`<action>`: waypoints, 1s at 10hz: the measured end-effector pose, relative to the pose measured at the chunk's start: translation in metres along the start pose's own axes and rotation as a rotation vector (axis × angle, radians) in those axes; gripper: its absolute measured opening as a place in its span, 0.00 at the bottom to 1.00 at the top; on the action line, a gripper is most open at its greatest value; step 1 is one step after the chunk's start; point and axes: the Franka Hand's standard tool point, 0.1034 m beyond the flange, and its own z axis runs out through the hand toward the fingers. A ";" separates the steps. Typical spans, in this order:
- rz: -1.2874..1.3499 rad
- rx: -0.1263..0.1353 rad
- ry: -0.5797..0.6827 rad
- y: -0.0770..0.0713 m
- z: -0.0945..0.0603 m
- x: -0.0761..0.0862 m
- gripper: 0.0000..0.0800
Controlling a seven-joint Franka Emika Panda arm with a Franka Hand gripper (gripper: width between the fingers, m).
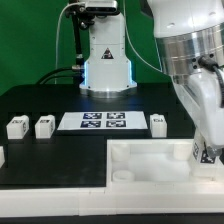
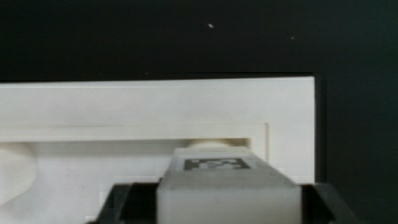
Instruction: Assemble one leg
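Observation:
My gripper is shut on one leg, a small white block with a black-and-white tag. It holds the leg over the right end of the large white tray-like piece. In the wrist view the leg fills the gap between the dark fingers, tag facing the camera, with the tray-like piece behind it. Three more legs stand on the black table: two at the exterior view's left and one at the right.
The marker board lies at the middle of the table in front of the robot base. A further white piece shows at the exterior view's left edge. The tray-like piece has a round socket near its front.

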 end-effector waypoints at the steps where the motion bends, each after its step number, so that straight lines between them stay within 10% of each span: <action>1: -0.033 0.000 0.000 0.000 0.000 0.000 0.46; 2: -0.099 -0.001 0.000 0.000 0.001 0.000 0.70; 8: -0.872 -0.005 0.012 0.001 0.002 0.007 0.81; 10: -1.219 -0.057 0.052 0.000 -0.002 0.008 0.81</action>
